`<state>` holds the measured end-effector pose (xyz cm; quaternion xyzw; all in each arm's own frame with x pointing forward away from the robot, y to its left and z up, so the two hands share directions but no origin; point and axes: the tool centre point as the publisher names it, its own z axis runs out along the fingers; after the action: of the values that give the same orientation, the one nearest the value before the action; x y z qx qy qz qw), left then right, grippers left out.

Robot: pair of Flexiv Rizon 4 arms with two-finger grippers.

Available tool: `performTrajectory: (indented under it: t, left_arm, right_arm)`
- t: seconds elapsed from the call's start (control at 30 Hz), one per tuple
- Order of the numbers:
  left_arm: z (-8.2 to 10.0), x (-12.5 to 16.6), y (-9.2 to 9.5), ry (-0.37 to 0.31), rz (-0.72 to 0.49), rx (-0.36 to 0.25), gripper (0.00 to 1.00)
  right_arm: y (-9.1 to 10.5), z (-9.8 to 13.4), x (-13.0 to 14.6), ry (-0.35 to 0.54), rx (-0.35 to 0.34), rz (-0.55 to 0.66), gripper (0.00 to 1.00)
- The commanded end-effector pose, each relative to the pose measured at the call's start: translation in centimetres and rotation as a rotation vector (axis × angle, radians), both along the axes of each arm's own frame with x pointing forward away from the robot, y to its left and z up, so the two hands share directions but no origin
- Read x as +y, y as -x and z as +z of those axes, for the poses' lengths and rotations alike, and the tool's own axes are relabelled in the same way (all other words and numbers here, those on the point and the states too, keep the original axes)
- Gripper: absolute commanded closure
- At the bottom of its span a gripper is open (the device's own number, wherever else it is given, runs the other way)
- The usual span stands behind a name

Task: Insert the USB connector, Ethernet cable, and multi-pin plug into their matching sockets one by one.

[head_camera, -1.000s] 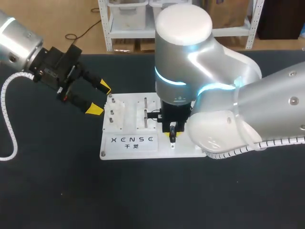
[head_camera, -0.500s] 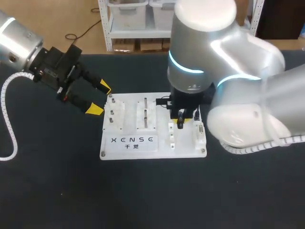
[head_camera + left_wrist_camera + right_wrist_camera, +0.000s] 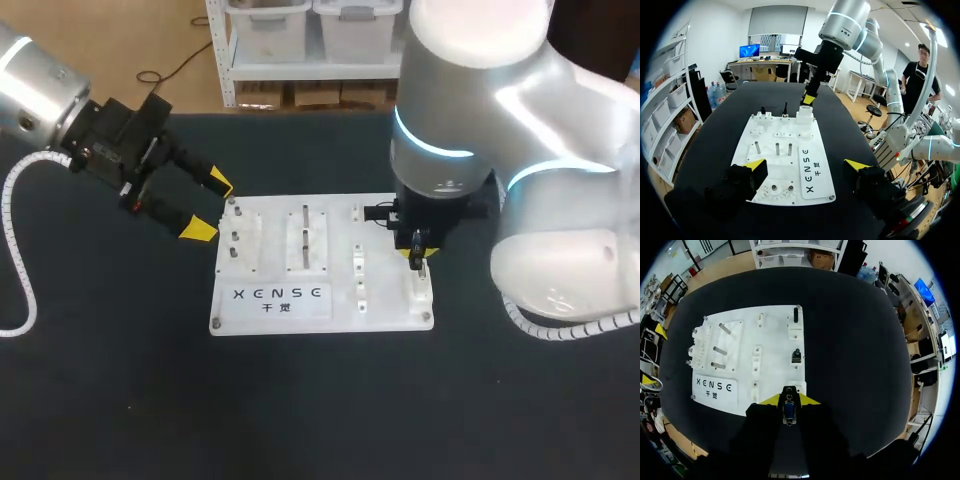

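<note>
A white socket board [image 3: 272, 300] lies mid-table. My right gripper [image 3: 417, 258] hangs over the board's right-hand column of sockets [image 3: 420, 292], shut on a small dark connector. In the right wrist view that connector [image 3: 789, 409] shows a blue middle between the yellow fingertips [image 3: 771, 399], with the board's near edge [image 3: 765, 400] just ahead. Two dark plugs [image 3: 796, 356] [image 3: 795, 314] stand in the same column further ahead. My left gripper [image 3: 208, 208] stays open just off the board's left end; in its own view the left gripper [image 3: 807, 167] straddles the board's end [image 3: 790, 187].
Metal pins [image 3: 776, 148] and white blocks [image 3: 359, 275] stick up from the board. A white coiled cable [image 3: 18, 290] hangs from my left arm at the table's left. Dark tabletop [image 3: 300, 410] surrounds the board on all sides.
My right arm has swung to the right with the connector, from the board's middle column to over its right-hand column. The left arm has not moved.
</note>
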<state>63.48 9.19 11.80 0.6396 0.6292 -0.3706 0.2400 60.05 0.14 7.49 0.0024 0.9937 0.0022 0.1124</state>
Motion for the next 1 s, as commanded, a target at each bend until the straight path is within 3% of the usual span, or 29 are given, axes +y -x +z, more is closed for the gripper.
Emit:
performTrajectory:
  t: [0.03, 1.0]
  left_arm:
    - [-0.1, 0.1, -0.1, 0.002, -0.004, -0.001, 0.00]
    - [-0.1, 0.1, -0.1, 0.002, -0.004, -0.001, 0.00]
  right_arm:
    - [0.4, -0.3, -0.4, 0.001, -0.019, -0.004, 1.00]
    - [0.7, -1.4, -0.8, 0.013, -0.007, -0.014, 1.00]
